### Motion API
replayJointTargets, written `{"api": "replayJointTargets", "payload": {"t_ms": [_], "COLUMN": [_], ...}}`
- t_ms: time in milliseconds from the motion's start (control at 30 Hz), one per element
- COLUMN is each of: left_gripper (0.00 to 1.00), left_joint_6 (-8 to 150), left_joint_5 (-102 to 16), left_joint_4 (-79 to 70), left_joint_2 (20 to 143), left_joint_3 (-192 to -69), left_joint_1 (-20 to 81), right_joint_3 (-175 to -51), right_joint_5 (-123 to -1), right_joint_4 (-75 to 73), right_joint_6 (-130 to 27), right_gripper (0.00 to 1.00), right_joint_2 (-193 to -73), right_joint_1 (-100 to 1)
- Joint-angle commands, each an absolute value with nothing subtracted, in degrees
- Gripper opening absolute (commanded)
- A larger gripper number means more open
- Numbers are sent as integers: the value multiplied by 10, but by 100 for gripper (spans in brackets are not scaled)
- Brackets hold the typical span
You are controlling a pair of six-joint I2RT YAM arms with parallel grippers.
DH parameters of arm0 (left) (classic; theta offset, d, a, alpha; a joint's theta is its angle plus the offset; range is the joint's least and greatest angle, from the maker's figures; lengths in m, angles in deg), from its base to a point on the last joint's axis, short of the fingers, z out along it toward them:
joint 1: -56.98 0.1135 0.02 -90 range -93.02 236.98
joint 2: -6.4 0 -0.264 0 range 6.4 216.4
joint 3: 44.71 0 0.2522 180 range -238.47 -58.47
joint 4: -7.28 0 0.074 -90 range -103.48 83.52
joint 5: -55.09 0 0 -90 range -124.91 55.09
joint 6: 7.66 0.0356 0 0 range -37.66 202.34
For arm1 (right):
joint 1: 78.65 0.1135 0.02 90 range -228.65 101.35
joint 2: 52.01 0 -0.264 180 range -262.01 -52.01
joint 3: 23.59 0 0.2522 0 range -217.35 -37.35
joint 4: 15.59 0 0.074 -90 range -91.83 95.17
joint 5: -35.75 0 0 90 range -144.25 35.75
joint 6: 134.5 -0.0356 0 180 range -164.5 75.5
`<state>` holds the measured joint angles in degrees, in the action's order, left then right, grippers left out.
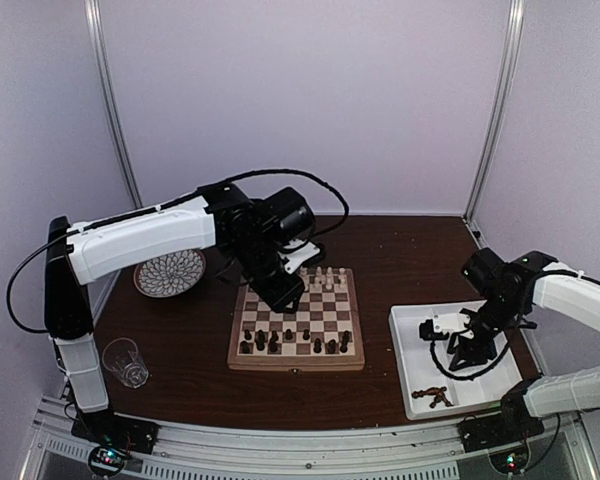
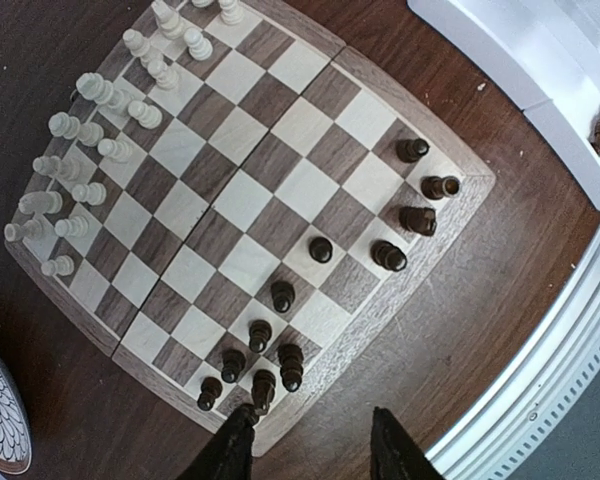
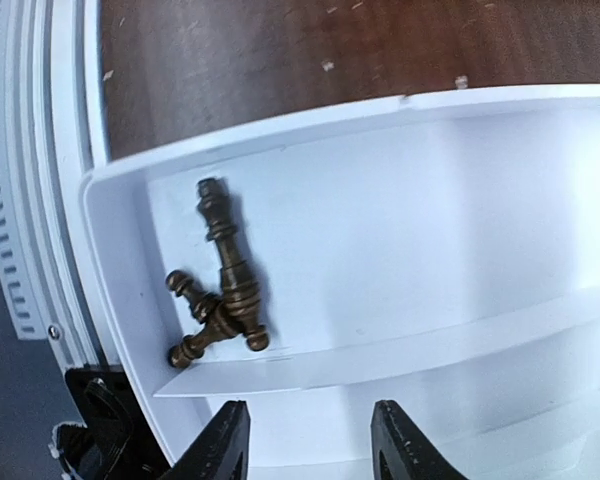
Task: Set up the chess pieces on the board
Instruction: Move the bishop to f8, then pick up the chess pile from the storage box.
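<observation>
Where the square wooden chessboard with tan and brown checks [image 1: 238,352] lies at the middle of the dark brown surface [image 1: 180,390], the cream-white chessmen [image 2: 90,150] stand upright in its two far rows. The dark brown chessmen [image 2: 280,340] stand along its near side, unevenly spaced, a few of them one row further in. A few more dark brown chessmen [image 3: 220,290] lie on their sides, crossed one over another. They are in the end compartment of the white rectangular divided tray [image 1: 405,350], pressed close to its corner wall, with a low divider beside them. The tray sits just right of the board, apart from it.

The left arm [image 1: 145,240] reaches over the board's far left part and hides some cream men in the top view. Its jaws stand apart with nothing between them, and one black finger [image 2: 235,450] shows at the board's near edge, just beside a dark pawn [image 2: 263,385]. The right arm [image 1: 580,295] bends over the tray. Its jaws are apart too, empty, with its fingers [image 3: 225,440] above the compartment next to the lying pieces.

Left of the board, well apart from it, a round plate with a dark radial pattern [image 1: 169,272] lies flat. A clear glass tumbler [image 1: 126,362] stands nearer the arm bases.
</observation>
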<state>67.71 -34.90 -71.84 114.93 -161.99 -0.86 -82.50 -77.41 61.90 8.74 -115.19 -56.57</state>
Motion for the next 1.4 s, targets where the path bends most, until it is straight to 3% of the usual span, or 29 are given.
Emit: {"api": "replayJointTargets", "payload": {"t_ms": [0,367,767,1100,1367], "left_gripper": [41,41,41,41,44], "left_joint_6": [666,650,641,624,498], "left_joint_5": [-328,-319,-318,-383,-548], "left_joint_4": [-681,-679,-665,-603,-295], "left_joint_2": [1138,1128,1128,1126,1124], "left_joint_3": [-1620,-1600,-1588,-1570,-1467], "left_joint_1": [-6,-6,-6,-6,-8], "right_joint_3": [-796,-779,-739,-743,-784], "right_joint_5": [-719,-696,-669,-657,-738], "right_joint_4": [628,543,464,460,508], "right_joint_6": [119,89,72,53,48], "right_gripper": [45,46,43,16,12], "right_joint_2": [-1151,-1231,-1277,-1256,-1180], "right_joint_1": [-510,-395,-340,-353,-430]}}
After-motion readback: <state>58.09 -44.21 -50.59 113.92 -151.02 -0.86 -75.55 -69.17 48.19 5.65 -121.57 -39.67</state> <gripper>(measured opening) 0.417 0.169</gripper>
